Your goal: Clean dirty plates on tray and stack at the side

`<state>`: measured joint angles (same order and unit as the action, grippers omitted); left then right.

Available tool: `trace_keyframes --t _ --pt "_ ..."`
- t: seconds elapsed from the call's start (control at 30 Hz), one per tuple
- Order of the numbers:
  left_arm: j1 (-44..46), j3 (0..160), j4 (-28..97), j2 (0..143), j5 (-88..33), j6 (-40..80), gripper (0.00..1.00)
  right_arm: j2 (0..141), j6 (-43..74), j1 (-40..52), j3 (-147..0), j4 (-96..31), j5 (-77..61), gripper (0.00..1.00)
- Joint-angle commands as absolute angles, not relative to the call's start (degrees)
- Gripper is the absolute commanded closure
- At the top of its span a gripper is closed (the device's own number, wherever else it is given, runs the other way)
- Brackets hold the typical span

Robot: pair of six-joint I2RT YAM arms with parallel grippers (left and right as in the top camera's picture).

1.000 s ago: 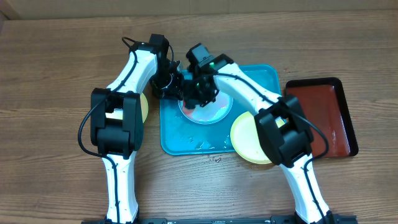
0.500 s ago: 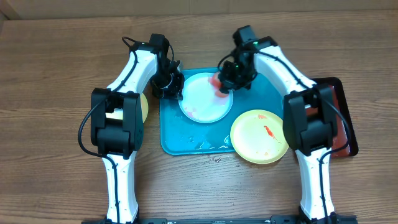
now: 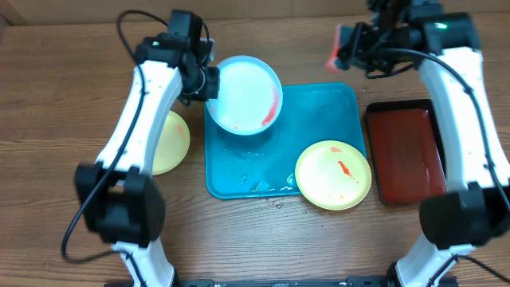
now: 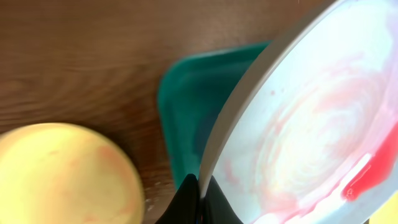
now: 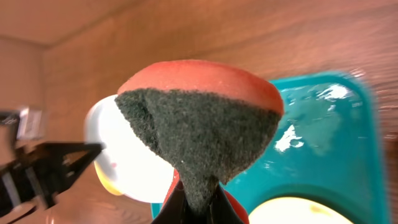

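Three plates are in sight, and I place each one by the teal tray (image 3: 319, 119). At the tray's near right corner a yellow plate (image 3: 333, 174) lies flat, partly over the rim, with a small mark of red sauce in its middle. Left of the tray, on the wooden table (image 3: 80, 88), a second yellow plate (image 3: 167, 145) lies flat, partly hidden under the left arm; it shows only faint orange traces. Right of the tray, just apart from it, sits a dark red tray (image 3: 408, 151).

Farther away, above the tray's far left corner, the white plate (image 3: 243, 94) is lifted and tilted. The left gripper (image 4: 200, 194) pinches its thin rim, with the fingers pressed tight on the edge. Pale pink swirls and one red streak remain inside it.

Beyond the tray's far right corner the right gripper (image 5: 196, 206) is raised over the table, its fingers squeezed on a folded sponge (image 5: 199, 118), red with a dark scouring face.

I judge the plate to be light, thin plastic, stiff but probably wet and slippery. Held at one point of the rim, it may pivot or slide. The raised rim is the only good place to take it, and a deeper bite there would be safer.
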<state>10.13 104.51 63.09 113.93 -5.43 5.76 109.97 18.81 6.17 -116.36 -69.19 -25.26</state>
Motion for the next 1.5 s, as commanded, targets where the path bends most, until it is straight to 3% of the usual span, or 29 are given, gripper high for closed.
trace_keyframes --t 0.0,0.27,0.5,0.73,0.93,1.17,1.47 --pt "12.40 105.01 64.40 107.81 6.83 6.50 0.96 108.99 17.69 5.80 -116.66 -71.31 -20.45 0.96" --pt "23.40 105.01 69.47 106.39 34.11 20.14 0.96 108.99 17.69 5.80 -116.29 -73.47 -16.51 0.96" --pt "32.60 104.99 73.14 106.39 50.06 32.14 0.96 108.99 17.69 5.76 -116.29 -73.82 -16.43 0.96" --pt "36.80 104.99 75.68 106.39 57.58 34.98 0.96 109.01 17.74 5.76 -116.27 -73.89 -15.90 0.96" --pt "42.15 104.99 76.60 106.39 73.43 35.46 0.96 109.01 17.74 5.76 -116.27 -74.28 -15.88 0.96" --pt "44.40 104.99 76.62 106.37 81.12 35.62 0.96 108.99 17.72 5.76 -116.27 -74.52 -15.88 0.96" --pt "44.45 104.99 76.60 106.37 80.95 35.88 0.96 109.01 17.72 5.76 -116.27 -74.50 -15.88 0.96"
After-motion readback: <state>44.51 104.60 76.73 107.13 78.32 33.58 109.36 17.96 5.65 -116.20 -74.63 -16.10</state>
